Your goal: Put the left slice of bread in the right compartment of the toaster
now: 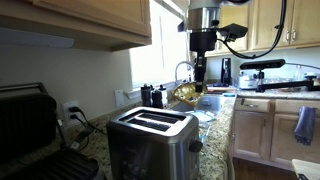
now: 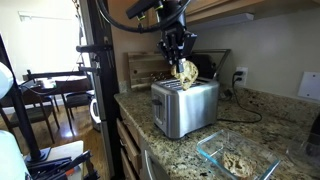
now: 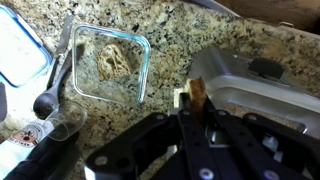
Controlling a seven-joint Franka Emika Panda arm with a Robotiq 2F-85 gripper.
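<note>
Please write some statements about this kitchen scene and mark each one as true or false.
1. The gripper holds a slice. True.
2. The slice is deep in a toaster slot. False: it hangs above the toaster.
3. A glass dish on the counter holds a second slice. True.
4. The toaster is red plastic. False: it is brushed steel.
5. A black grill stands near the toaster. True.
</note>
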